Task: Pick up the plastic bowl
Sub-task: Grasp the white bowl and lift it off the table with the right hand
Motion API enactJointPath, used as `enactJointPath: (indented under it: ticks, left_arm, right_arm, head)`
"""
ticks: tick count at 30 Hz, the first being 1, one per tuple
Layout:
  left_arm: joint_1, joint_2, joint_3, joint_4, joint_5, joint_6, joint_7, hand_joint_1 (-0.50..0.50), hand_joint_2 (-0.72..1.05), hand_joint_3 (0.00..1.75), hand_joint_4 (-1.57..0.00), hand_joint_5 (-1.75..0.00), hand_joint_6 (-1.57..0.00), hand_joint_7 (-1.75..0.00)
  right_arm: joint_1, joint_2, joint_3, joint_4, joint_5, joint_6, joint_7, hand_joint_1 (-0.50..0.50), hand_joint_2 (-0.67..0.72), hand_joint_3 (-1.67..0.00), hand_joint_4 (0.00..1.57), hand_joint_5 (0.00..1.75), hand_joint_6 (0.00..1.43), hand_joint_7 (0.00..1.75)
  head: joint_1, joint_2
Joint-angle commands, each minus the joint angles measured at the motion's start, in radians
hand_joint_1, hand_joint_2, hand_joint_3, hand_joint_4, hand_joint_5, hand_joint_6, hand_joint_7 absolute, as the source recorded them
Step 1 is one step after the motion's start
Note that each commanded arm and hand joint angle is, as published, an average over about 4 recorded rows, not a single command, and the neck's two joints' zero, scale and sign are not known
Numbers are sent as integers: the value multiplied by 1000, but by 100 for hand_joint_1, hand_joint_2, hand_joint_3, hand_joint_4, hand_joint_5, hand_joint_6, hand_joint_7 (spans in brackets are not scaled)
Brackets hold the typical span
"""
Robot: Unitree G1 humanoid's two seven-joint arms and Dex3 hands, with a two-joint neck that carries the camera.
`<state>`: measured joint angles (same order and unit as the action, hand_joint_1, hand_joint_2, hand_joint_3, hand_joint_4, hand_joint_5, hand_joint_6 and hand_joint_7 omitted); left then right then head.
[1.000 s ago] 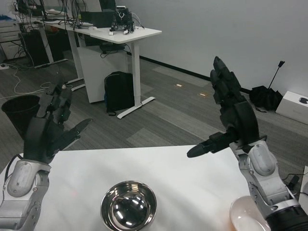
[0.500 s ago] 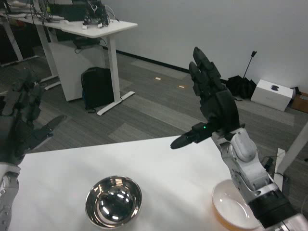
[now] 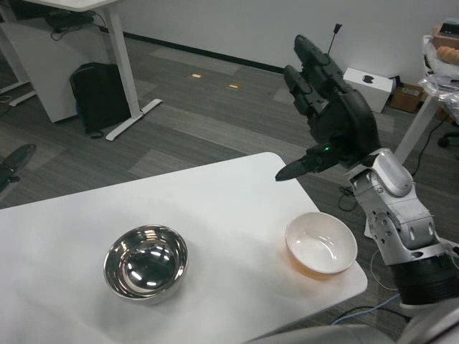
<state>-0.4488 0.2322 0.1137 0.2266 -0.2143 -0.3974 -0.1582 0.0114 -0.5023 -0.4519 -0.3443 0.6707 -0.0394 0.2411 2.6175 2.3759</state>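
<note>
Closest to you on the white table [image 3: 215,215] sits a shiny metal bowl [image 3: 145,261], a bit left of the middle. The plastic bowl [image 3: 320,244] you want is white inside and sits near the table's right corner, well apart from the metal one. Nothing is touching it. Your right hand [image 3: 331,122] is up in the air behind that bowl, fingers straight and close together, holding nothing. Only a fingertip of your left hand [image 3: 13,161] peeks in at the far left edge, so you cannot tell how it is set. Farther back, a black bag [image 3: 100,96] sits on the floor by a desk.
</note>
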Motion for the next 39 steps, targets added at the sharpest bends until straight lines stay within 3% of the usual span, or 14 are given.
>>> enactJointPath:
  ticks: [1,11,16,19,23,30,39]
  left_arm:
    - [-6,-3,11,20,-18,-5,-1,-50,103,9,0,0,0,0]
    - [-65,2,34,106,-63,-5,-4,-50,103,9,0,0,0,0]
    - [-93,10,27,163,-68,-5,-7,-50,105,9,0,0,0,0]
    - [-111,13,19,189,-67,-5,-12,-50,103,9,0,0,0,0]
    - [-151,13,10,247,-68,-6,-24,-50,103,9,0,0,0,0]
    - [-195,28,-20,332,-76,-24,-30,-50,105,9,0,0,0,0]
    - [-248,58,-77,407,-93,-26,-32,-50,103,9,0,0,0,0]
  right_arm:
    - [55,47,-95,-6,38,13,32,-46,-16,0,0,0,0,0]
    - [181,200,-368,34,189,69,265,-46,-13,0,0,0,0,0]
    - [265,265,-454,123,287,65,362,-46,-10,0,0,0,0,0]
    - [294,289,-483,152,302,64,381,-46,-7,0,0,0,0,0]
    - [346,325,-543,208,321,67,407,-43,-3,0,0,0,0,0]
    - [384,392,-578,209,265,78,407,-46,-10,0,0,0,0,0]
    - [428,449,-537,119,82,82,408,-46,-15,0,0,0,0,0]
  head:
    - [-45,-17]
    - [-179,-13]
    - [-186,-10]
    - [-186,-10]
    - [-324,-6]
    - [-368,-8]
    - [-433,7]
